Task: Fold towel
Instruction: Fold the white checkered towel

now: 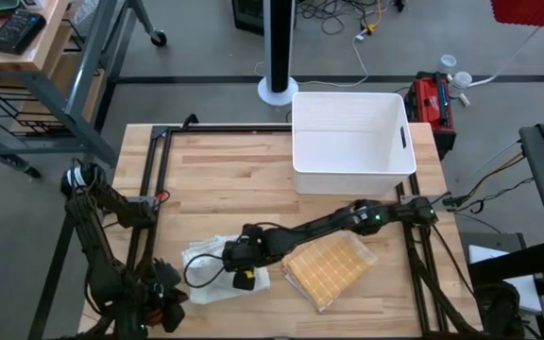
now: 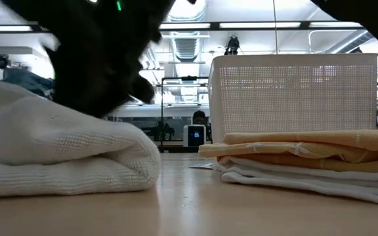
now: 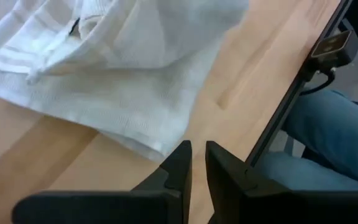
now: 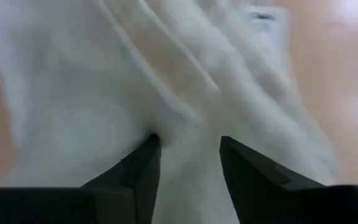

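Observation:
A white towel (image 1: 213,269) lies bunched in loose folds on the wooden table near its front edge; it also shows in the low view (image 2: 58,154). My right gripper (image 4: 188,146) reaches in from the right and stands open on top of the towel (image 1: 240,260). Cloth ridges lie between its fingers. At the front left corner, my left gripper (image 3: 197,155) is shut on nothing, and hangs clear of the towel's edge (image 3: 148,146). It shows there in the high view too (image 1: 163,295). My right gripper has its open fingertips (image 4: 149,149) on the towel's upper folds (image 4: 185,118). It comes slanting down from the table's right side. A ridge of cloth runs between the fingers; whether it is pinched I cannot tell. The towel lies on the table.
A folded yellow towel (image 1: 329,269) lies just right of the white one, on white cloth (image 2: 294,174) in the low view. A white bin (image 1: 352,142) stands at the far right. A person's leg in jeans (image 3: 328,143) is beyond the table's edge.

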`<state>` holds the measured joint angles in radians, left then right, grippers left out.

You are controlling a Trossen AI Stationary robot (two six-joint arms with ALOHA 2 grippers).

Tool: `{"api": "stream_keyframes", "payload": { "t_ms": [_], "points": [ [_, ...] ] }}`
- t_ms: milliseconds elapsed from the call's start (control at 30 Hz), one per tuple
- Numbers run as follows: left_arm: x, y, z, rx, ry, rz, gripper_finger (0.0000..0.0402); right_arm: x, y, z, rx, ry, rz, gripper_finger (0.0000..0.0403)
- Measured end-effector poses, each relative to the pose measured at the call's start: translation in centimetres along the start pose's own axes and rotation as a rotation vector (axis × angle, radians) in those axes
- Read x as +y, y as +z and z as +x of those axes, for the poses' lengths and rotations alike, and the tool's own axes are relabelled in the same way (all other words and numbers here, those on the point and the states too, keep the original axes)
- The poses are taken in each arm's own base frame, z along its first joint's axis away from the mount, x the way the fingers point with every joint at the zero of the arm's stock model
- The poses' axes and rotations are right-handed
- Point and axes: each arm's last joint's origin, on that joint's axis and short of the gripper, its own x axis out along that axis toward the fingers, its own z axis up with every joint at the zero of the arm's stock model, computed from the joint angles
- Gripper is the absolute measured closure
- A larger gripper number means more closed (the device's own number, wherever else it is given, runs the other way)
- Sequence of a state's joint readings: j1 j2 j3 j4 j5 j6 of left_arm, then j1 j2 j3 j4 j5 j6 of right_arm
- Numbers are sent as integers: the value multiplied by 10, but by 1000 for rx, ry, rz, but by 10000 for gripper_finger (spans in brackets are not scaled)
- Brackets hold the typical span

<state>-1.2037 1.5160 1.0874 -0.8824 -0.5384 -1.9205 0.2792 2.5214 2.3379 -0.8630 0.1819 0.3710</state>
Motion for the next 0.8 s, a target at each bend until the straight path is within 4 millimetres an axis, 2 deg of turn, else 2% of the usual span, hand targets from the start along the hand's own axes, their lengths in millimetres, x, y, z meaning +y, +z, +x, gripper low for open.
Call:
{"api": "stream_keyframes", "payload": {
  "t_ms": [67,233,367,567,800],
  "points": [
    [0,0,1,-4,3,3,365,4,3,3,-20,84,8,255],
    [5,0,3,-13,30,20,365,27,11,-11,-123,239,-40,286],
    [6,0,3,-16,36,20,365,41,7,-14,-146,252,-109,308],
    [5,1,4,-46,13,21,365,40,4,-20,-109,238,-160,337],
    [7,4,13,-140,62,88,365,65,7,-25,-248,330,-222,361]
  ]
}}
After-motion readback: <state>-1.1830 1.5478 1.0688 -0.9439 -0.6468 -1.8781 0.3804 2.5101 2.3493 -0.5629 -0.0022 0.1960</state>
